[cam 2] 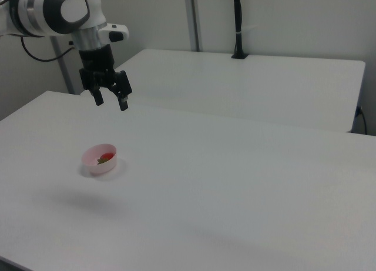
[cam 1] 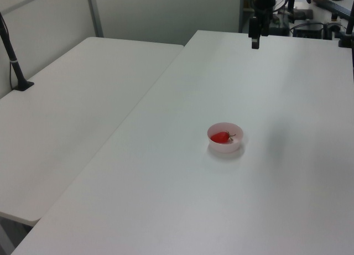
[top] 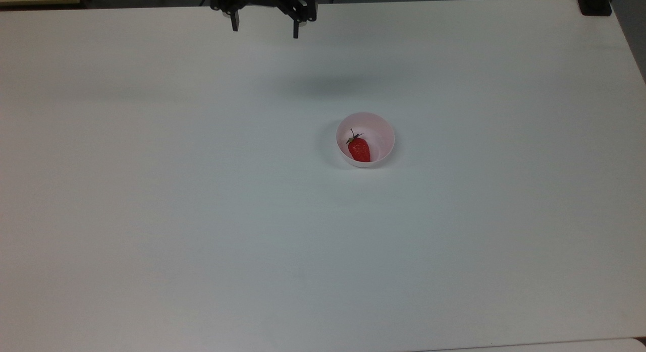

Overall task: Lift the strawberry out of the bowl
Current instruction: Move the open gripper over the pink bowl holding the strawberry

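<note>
Top view: your black two-finger end effector [top: 264, 30] released, empty, far side | glossy red strawberry [top: 359, 150] leans on pale pink plastic bowl [top: 381, 125] wall | fingers may nudge light bowl across white surface [top: 151, 190].

The tabletop [top: 202, 216] looks like smooth matt white laminate. The bowl [top: 383, 132] is thin pale pink plastic, kinda translucent with plain smooth walls. The strawberry [top: 359, 150] is glossy red. The pincer [cam 2: 110, 100] looks like matt black plastic or metal.
</note>
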`<action>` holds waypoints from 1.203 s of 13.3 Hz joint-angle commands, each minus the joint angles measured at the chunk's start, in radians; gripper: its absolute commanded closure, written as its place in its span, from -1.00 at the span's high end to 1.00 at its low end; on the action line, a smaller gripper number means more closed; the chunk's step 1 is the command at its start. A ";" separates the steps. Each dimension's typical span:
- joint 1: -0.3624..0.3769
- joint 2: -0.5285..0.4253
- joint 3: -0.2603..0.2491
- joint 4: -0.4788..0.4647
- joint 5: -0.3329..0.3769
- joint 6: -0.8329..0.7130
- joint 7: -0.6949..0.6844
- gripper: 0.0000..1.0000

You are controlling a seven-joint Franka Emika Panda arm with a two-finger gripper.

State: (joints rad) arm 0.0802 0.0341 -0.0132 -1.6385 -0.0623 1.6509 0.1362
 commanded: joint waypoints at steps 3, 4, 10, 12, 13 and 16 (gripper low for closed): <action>-0.005 -0.023 -0.002 -0.023 -0.008 -0.014 -0.058 1.00; -0.005 -0.023 -0.002 -0.023 -0.008 -0.014 -0.058 1.00; -0.008 -0.017 -0.002 -0.021 -0.007 -0.010 -0.058 1.00; 0.001 0.006 0.002 -0.020 -0.002 0.004 -0.049 1.00; 0.006 0.021 0.007 -0.020 0.001 0.018 -0.044 1.00; 0.041 0.068 0.012 -0.021 0.007 0.049 0.023 1.00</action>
State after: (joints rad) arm 0.0820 0.0614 -0.0039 -1.6454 -0.0608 1.6608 0.1041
